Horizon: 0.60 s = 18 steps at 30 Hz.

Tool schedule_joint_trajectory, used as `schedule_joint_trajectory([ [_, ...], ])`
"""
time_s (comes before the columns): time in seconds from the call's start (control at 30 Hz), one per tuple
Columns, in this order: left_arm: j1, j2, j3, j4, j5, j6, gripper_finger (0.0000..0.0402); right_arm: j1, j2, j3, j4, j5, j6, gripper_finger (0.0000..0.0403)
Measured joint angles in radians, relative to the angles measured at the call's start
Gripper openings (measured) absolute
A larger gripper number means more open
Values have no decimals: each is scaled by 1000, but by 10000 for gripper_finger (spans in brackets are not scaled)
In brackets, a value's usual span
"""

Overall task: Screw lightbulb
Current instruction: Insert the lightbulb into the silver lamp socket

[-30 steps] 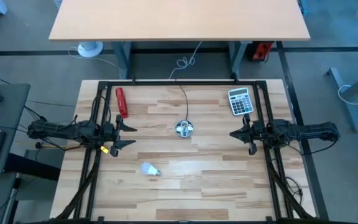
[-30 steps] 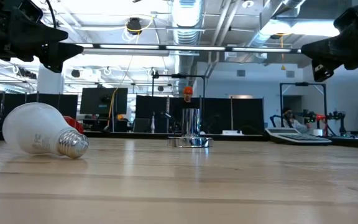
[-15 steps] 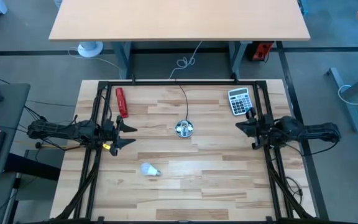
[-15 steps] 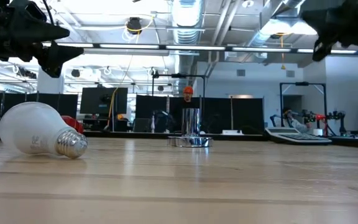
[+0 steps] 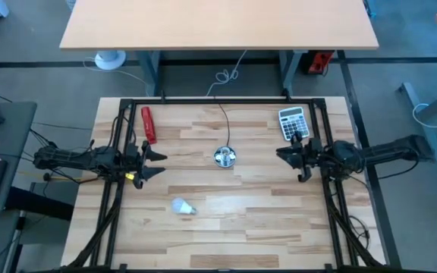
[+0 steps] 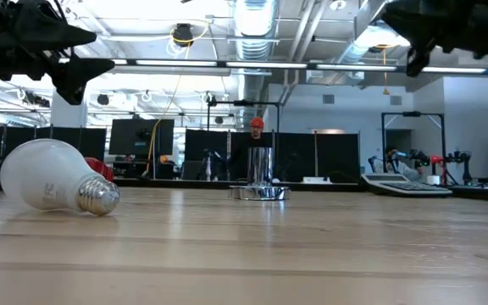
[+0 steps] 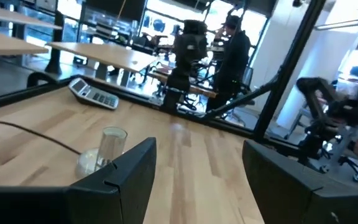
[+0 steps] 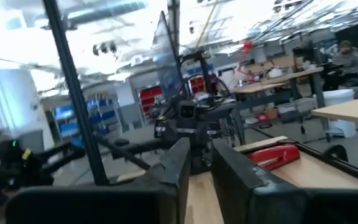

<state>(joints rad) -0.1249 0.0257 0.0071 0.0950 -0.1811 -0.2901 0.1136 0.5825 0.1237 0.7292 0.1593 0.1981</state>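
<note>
The lightbulb (image 5: 182, 205) lies on the table (image 5: 241, 220), socket (image 5: 224, 157) behind it, calculator (image 5: 293, 123) far right.

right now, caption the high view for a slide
Lightbulb lies untouched on the table; both grippers wait at the table's sides.

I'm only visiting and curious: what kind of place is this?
Probably a robotics lab or workshop: a wooden table sits between two arms, with rows of dark monitors, workbenches and bare ceiling ducts behind.

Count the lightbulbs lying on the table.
1. The lightbulb lies on its side on the near-left part of the table, nearer the left arm, apart from the metal socket. None seems hidden.
</note>
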Motion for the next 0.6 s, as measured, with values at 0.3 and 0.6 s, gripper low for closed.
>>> schedule_joint_trajectory([
  [0.3, 1, 0, 0, -9, -34, 10, 228, 64, 432, 245, 14, 0, -172, 107],
  [0.6, -14, 76, 31, -97, 49, 4, 228, -32, 771, 486, -57, 49, 19, 107],
])
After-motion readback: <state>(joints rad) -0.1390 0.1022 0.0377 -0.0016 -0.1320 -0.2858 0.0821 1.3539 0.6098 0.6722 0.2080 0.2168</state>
